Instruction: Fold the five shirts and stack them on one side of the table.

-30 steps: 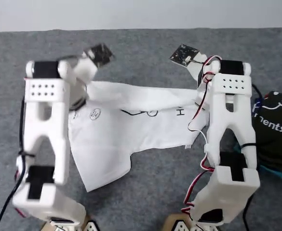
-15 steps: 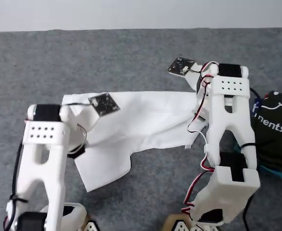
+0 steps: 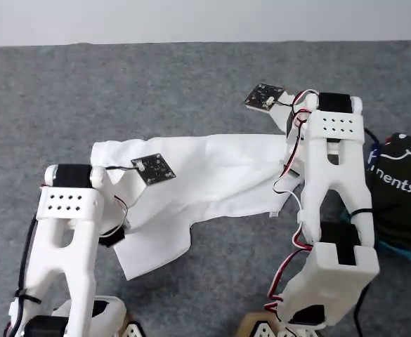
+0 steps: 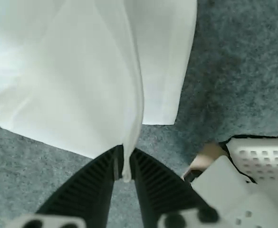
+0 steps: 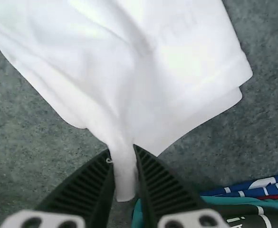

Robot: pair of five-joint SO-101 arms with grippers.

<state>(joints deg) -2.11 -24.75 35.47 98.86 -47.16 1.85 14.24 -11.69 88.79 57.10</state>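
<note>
A white shirt lies partly folded across the middle of the grey table. My left gripper is shut on a pinched edge of the white shirt at its left side, with the cloth hanging from its tips. My right gripper is shut on a fold of the white shirt at its right end. In the high view the left arm stands over the shirt's left part and the right arm over its right edge. A pile of dark shirts lies at the table's right side.
The grey felt table stretches bare behind the shirt. The dark pile with teal and blue cloth lies close beside my right gripper. Both arm bases stand at the near edge.
My left arm has pulled back toward the near edge, drawing the shirt's left part over so the printed front is now covered. The right arm has shifted only slightly.
</note>
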